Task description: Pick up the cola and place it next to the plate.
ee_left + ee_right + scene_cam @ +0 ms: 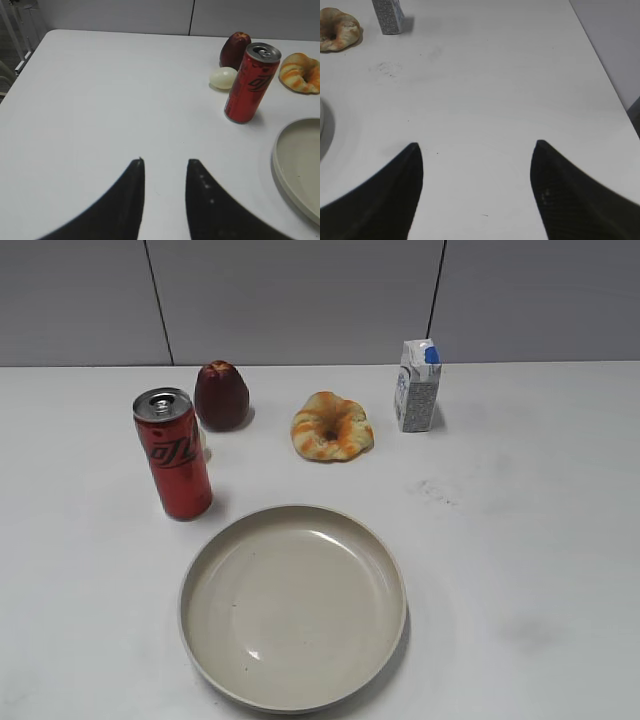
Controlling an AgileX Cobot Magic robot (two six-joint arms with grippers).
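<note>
The cola [175,453] is a tall red can with black lettering and a silver top. It stands upright on the white table, just beyond the left rim of the cream plate [293,606]. The left wrist view shows the cola [250,83] at upper right and the plate's rim [278,165] at the right edge. My left gripper [165,161] is open and empty over bare table, well left of the can. My right gripper [477,145] is open wide and empty over bare table, right of the plate. Neither gripper shows in the exterior view.
A dark red apple-like fruit [221,395] stands behind the can, with a white egg [223,78] beside it. An orange bread ring [332,426] and a small milk carton [417,386] sit further back. The table's right edge [605,75] is well to the right of my right gripper.
</note>
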